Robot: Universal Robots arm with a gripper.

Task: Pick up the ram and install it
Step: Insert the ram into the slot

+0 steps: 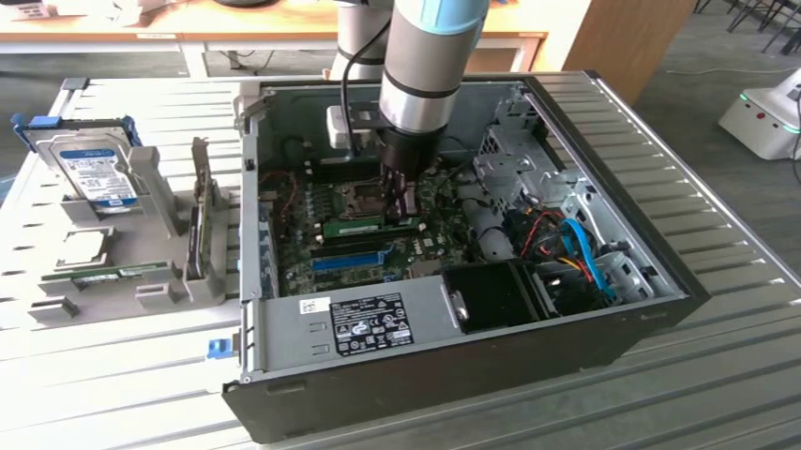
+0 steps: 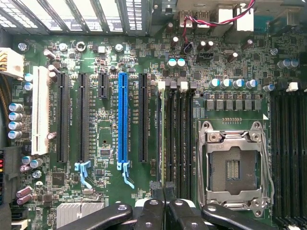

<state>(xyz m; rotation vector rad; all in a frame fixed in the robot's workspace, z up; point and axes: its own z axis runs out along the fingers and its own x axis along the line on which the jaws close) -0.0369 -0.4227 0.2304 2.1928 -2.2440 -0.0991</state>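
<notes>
The ram [image 2: 162,129] is a thin green stick seen edge-on in the wrist view. It stands upright in the memory slot closest to the black card slots, beside the other black memory slots [image 2: 180,129]. My gripper [image 2: 163,189] is shut on one end of it, the two black fingertips pressed together over its edge. In the exterior view the ram [image 1: 355,226] runs toward that view's left from my gripper [image 1: 400,217], which reaches down into the open computer case [image 1: 626,328] over the motherboard.
A bright-blue slot strip [image 2: 123,120] lies close to the ram, and the open silver processor socket [image 2: 233,165] is on its other side. Outside the case, a grey rack [image 1: 163,281] holds a hard drive [image 1: 94,173] and another green stick [image 1: 113,274]. Cables [image 1: 569,248] crowd the case's right.
</notes>
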